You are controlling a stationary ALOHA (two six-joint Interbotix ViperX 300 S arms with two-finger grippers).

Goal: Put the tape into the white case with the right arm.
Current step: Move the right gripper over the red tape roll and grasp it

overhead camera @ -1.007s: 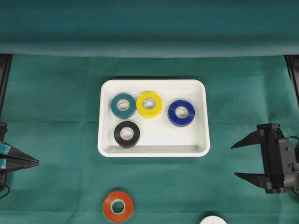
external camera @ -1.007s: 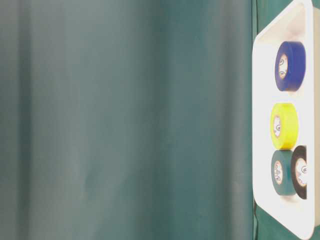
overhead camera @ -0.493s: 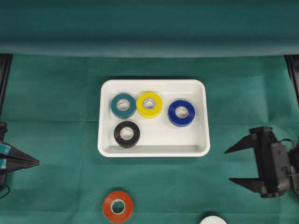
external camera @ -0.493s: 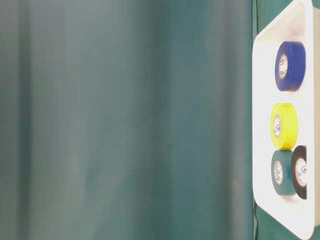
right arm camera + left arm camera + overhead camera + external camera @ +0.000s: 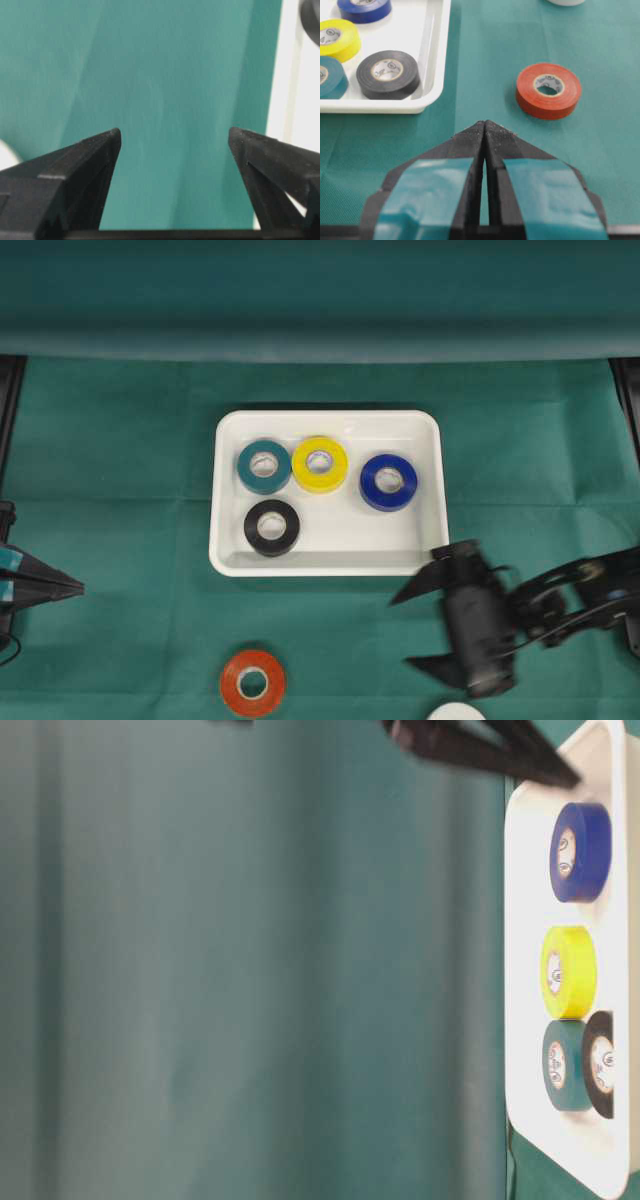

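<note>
The white case (image 5: pixel 330 564) sits mid-table holding teal (image 5: pixel 264 465), yellow (image 5: pixel 320 463), blue (image 5: pixel 389 481) and black (image 5: pixel 272 527) tape rolls. On the cloth in front of it lies an orange tape roll (image 5: pixel 252 682), also visible in the left wrist view as the orange roll (image 5: pixel 548 90). A white tape roll (image 5: pixel 456 711) shows at the front edge. My right gripper (image 5: pixel 400 632) hovers open and empty just in front of the case's front right corner, fingers pointing left, blurred. The right wrist view shows the right gripper (image 5: pixel 175 137) over bare cloth. My left gripper (image 5: pixel 78 587) rests shut at the far left.
Green cloth covers the table, and a raised fold runs along the back (image 5: pixel 320 340). The case's rim (image 5: pixel 287 75) lies close on the right of the right gripper's view. From table level one black finger (image 5: pixel 480 750) crosses the top by the case (image 5: pixel 520 920).
My right gripper has swept left from the table's right edge to just in front of the case's front right corner, still open. The left arm and all rolls have stayed put.
</note>
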